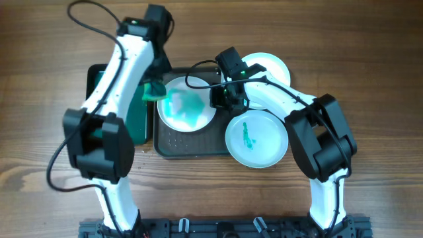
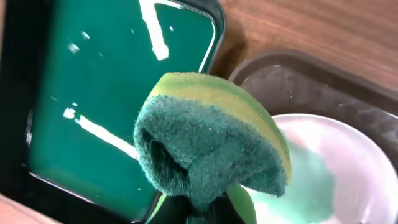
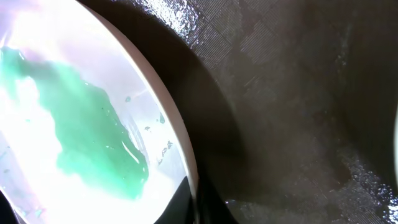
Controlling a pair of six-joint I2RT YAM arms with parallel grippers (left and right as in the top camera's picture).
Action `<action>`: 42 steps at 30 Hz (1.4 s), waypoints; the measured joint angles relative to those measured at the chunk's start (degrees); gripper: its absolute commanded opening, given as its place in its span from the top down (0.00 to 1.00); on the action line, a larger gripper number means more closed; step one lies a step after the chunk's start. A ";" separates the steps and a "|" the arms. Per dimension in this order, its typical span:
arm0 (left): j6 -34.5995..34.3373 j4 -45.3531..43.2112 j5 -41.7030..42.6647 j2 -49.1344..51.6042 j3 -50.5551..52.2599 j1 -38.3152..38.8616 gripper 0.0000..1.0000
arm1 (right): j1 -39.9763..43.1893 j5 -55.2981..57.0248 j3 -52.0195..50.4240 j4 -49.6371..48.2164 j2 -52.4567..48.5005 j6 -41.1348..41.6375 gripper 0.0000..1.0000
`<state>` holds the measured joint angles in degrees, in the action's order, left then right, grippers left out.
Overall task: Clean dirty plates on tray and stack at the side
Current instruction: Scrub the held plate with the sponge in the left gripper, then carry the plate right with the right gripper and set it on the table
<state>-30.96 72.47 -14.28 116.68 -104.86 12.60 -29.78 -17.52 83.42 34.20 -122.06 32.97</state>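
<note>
Count: three plates, two trays point(image 1: 192, 145), one sponge point(image 2: 211, 143). Left gripper point(image 2: 202, 208) clenched on the folded sponge. Wiped plate point(image 1: 187, 106) lies in the tray, just right of it. Right gripper point(image 1: 225, 98) is at that plate's right rim, grip cannot be told. Smeared plate point(image 1: 256, 140) lies base-side of it at the tray's edge, clean plate point(image 1: 272, 66) beyond on the desk point(image 1: 370, 79)

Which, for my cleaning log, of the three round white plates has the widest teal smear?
The plate inside the dark grey-green tray, beside the green-and-yellow sponge: teal covers its middle. The near-right plate has a thin streak; the far plate shows none.
</note>
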 measured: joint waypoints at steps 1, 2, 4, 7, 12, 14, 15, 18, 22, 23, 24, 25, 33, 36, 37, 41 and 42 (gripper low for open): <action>0.87 0.28 0.26 -0.63 -0.35 -0.59 0.96 | 0.00 -0.02 0.00 0.00 0.00 -0.02 0.96; 1.68 0.46 0.52 -1.22 -0.44 -1.22 0.96 | 0.00 -0.04 0.00 -0.04 0.00 -0.28 0.96; 2.73 0.81 0.70 -1.95 -0.44 -2.43 0.96 | 0.00 -0.24 0.15 0.35 0.00 -2.25 0.96; 3.72 0.83 0.70 -2.05 -0.44 -3.96 0.96 | -0.02 1.51 1.62 3.17 0.02 -4.39 0.96; 4.17 0.61 0.87 -2.05 -0.44 -4.09 0.96 | -0.57 13.53 2.47 6.62 6.10 -7.85 0.96; 4.17 0.63 0.90 -2.05 -0.44 -4.09 0.96 | -1.68 21.16 2.73 7.61 9.97 -9.09 0.96; 4.15 0.63 0.94 -2.05 -0.44 -4.09 0.96 | -2.56 25.11 3.02 7.96 11.65 -9.75 0.96; 4.15 0.42 1.70 -2.05 -0.44 -4.09 0.96 | -7.23 40.92 3.41 8.74 15.32 -10.80 0.96; 4.15 0.42 1.97 -2.05 -0.44 -4.09 0.96 | -14.56 60.15 3.41 8.96 16.04 -12.76 0.96; 4.15 0.42 1.99 -2.05 -0.44 -4.09 0.96 | -16.11 64.19 3.41 9.07 16.04 -13.29 0.96; 4.15 0.42 2.12 -2.05 -0.44 -4.09 0.96 | -17.59 68.24 3.41 9.07 16.04 -13.66 0.96; 4.17 0.42 2.14 -2.05 -0.44 -4.09 0.96 | -18.97 72.22 3.41 9.07 16.04 -13.97 0.96; 4.15 0.42 2.16 -2.05 -0.44 -4.09 0.96 | -26.99 98.57 3.41 8.41 16.06 -16.52 0.96; 4.17 0.42 2.14 -2.05 -0.44 -4.09 0.96 | -27.12 100.48 3.41 8.20 16.06 -17.29 0.96; 4.17 0.42 2.16 -2.05 -0.44 -4.09 0.96 | -27.12 99.93 3.41 8.33 16.06 -17.33 0.96; 4.17 0.39 2.32 -2.05 -0.44 -4.09 0.96 | -24.74 84.98 3.45 11.87 16.28 -15.26 0.96; 4.15 0.22 2.71 -2.05 -0.44 -4.09 0.96 | -22.75 78.88 3.45 12.48 16.31 -12.96 0.96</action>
<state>-26.81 72.69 -11.57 114.63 -105.30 8.51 -52.53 61.36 86.87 46.68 -105.75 20.01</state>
